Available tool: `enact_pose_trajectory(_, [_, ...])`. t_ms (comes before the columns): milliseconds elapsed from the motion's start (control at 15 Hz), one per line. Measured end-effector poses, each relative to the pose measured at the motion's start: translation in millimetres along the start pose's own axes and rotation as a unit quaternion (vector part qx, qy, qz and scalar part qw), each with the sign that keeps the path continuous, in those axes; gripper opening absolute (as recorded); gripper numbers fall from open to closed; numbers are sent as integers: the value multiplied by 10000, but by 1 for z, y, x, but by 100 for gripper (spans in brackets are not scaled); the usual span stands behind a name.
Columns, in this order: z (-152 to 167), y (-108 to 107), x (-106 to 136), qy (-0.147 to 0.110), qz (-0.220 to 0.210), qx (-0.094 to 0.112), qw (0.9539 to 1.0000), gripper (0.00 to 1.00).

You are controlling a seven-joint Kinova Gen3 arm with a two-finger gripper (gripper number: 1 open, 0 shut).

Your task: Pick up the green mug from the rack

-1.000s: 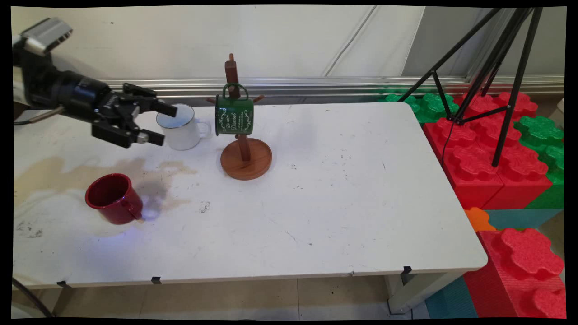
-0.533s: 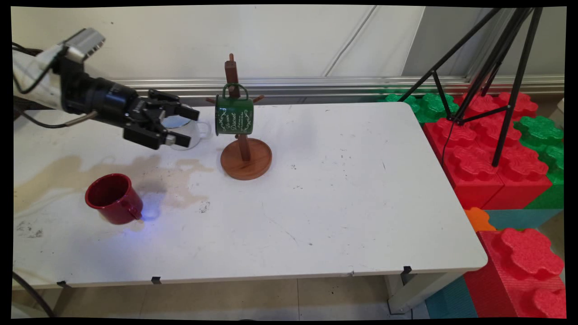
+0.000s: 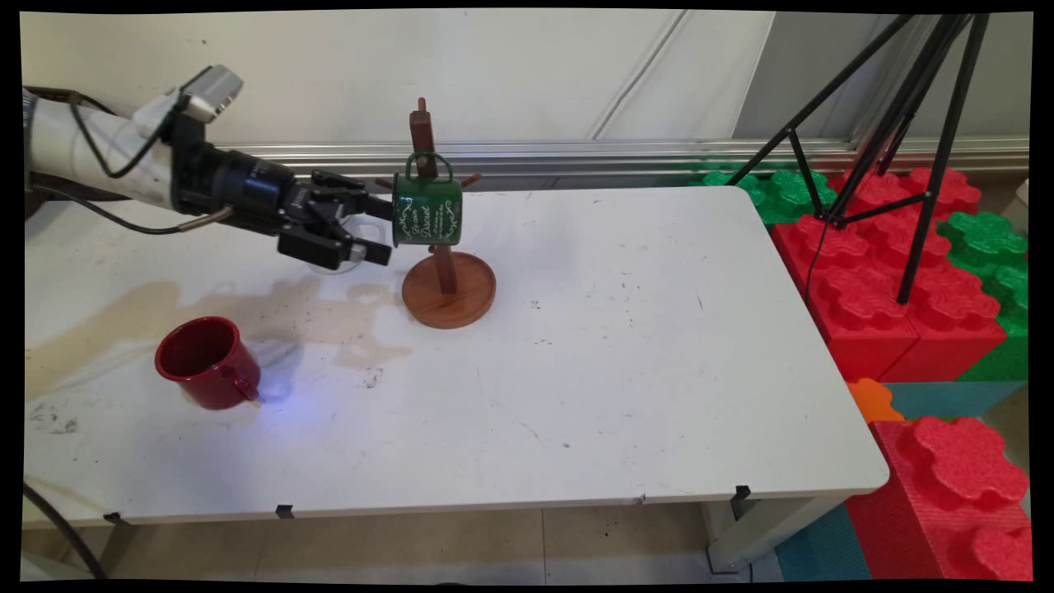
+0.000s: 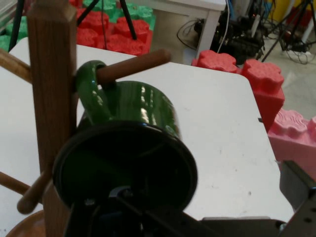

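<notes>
A: From above, where's the black two-finger pincer (image 3: 384,231)?
B: At the open mouth of the green enamel mug (image 3: 427,211), which hangs by its handle on the wooden peg stand (image 3: 445,272). Its fingers are spread, one high, one low. A red mug (image 3: 207,361) sits well apart on the white surface (image 3: 617,346).
A: And the hand camera?
B: The green mug's dark mouth (image 4: 123,170) sits left of centre in the view, its handle looped over a peg.

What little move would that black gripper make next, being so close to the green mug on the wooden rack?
Probably ease slightly forward: the open gripper is level with the green enamel mug, which hangs by its handle on a peg of the wooden mug rack.
</notes>
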Motion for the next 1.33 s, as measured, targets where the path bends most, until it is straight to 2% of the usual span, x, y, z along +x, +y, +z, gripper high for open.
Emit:
enact_pose_trajectory(600, [25, -15, -8, 245, -456, 138, 9986, 100])
enact_pose_trajectory(1333, [38, -19, -18, 419, -703, 200, 9964, 100])
